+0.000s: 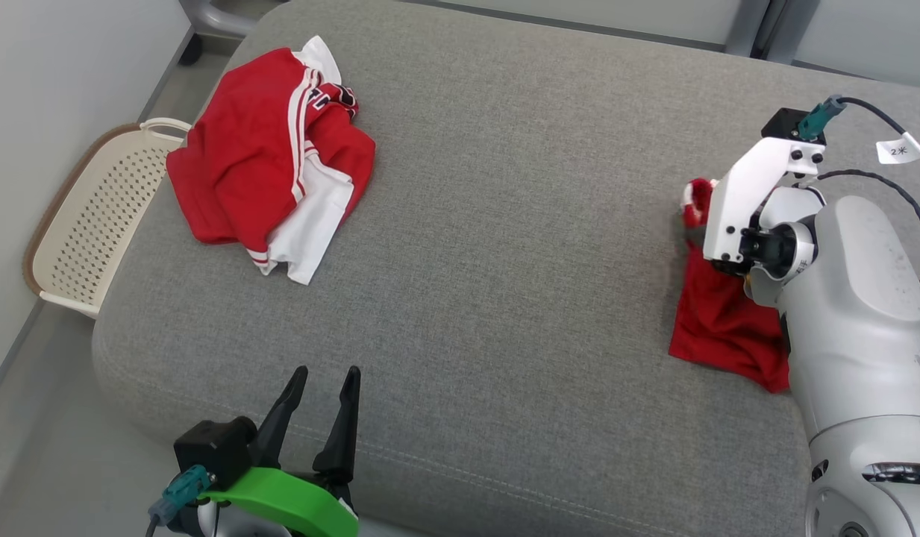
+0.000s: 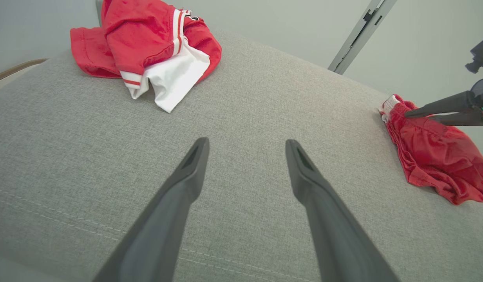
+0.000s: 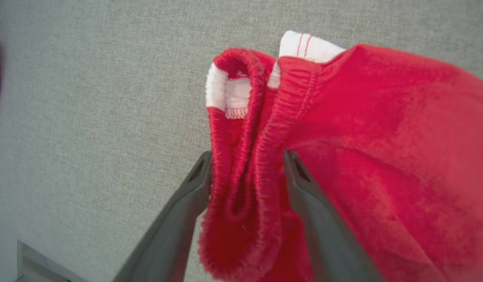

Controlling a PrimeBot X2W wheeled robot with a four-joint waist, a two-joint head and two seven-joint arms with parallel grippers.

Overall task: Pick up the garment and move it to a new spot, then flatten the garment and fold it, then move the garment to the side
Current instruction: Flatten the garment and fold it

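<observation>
The garment, a pair of red shorts [image 1: 721, 328] with a white-trimmed elastic waistband, lies bunched at the right edge of the grey cushion [image 1: 504, 224]. My right gripper [image 3: 248, 156] points down at it, fingers apart, with a fold of the waistband [image 3: 261, 129] standing between them. The left wrist view shows the shorts [image 2: 433, 156] under those same fingers [image 2: 441, 105]. In the head view the white wrist hides the fingertips. My left gripper [image 1: 327, 373] hovers open and empty over the cushion's front edge, far from the shorts; its fingers [image 2: 194, 164] frame bare fabric.
A crumpled red-and-white jersey [image 1: 266, 149] lies at the cushion's far left corner, also in the left wrist view [image 2: 147, 39]. A cream perforated basket [image 1: 94, 209] stands on the floor beyond the left edge. The bare grey surface stretches between the two garments.
</observation>
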